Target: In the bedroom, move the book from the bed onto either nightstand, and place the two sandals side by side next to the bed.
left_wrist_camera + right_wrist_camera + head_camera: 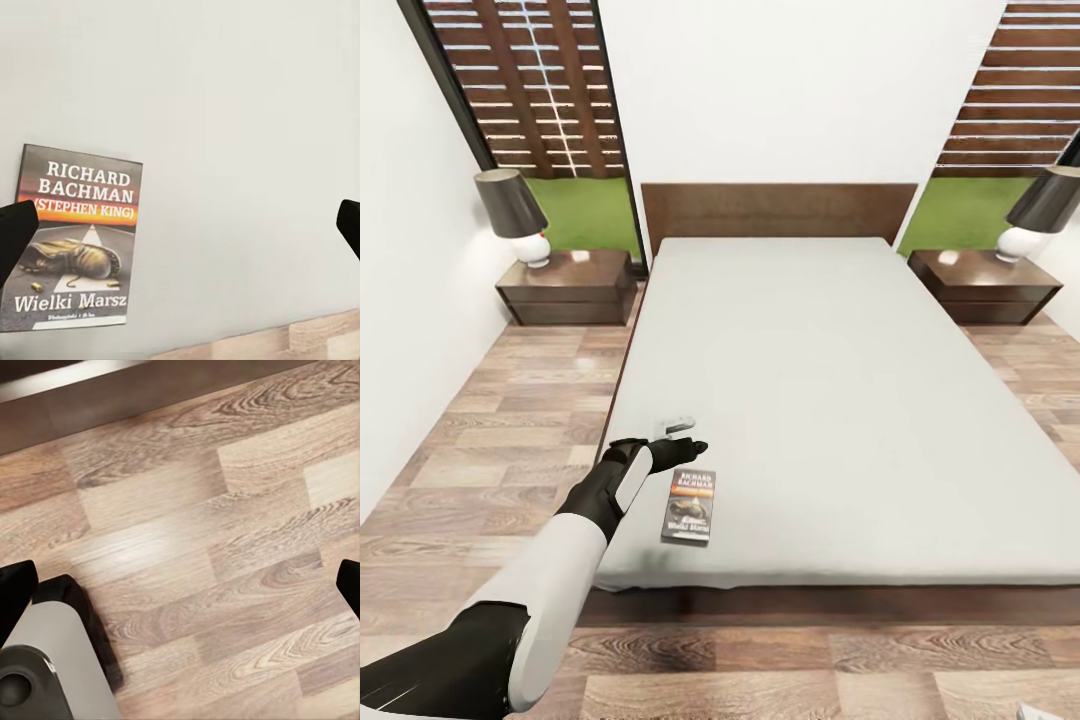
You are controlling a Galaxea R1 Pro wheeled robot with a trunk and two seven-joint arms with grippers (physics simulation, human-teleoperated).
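White walls, plank floor (500,420) and two tall windows frame the head view, and we're looking straight down the bed (840,400), its pale mattress filling the middle of the frame with the dark headboard at the top. A nightstand (567,288) sits at upper left, a second nightstand (982,285) at upper right, each with a dark-shaded lamp (515,215). Our left arm reaches in from the lower left, and the left gripper (682,437) hangs over the mattress near its lower left corner, jaws spread and empty. The book (690,504) lies flat on the mattress just below and right of it, close to the foot edge.

Left wrist view now: grey mattress all around, the book (79,240) face up at lower left, cover lettering clear, and a black fingertip (16,240) overlaps its edge while the other stands far off.

Right wrist view: floor planks (225,547), and the right gripper's fingertips (15,592) wide apart, holding nothing.
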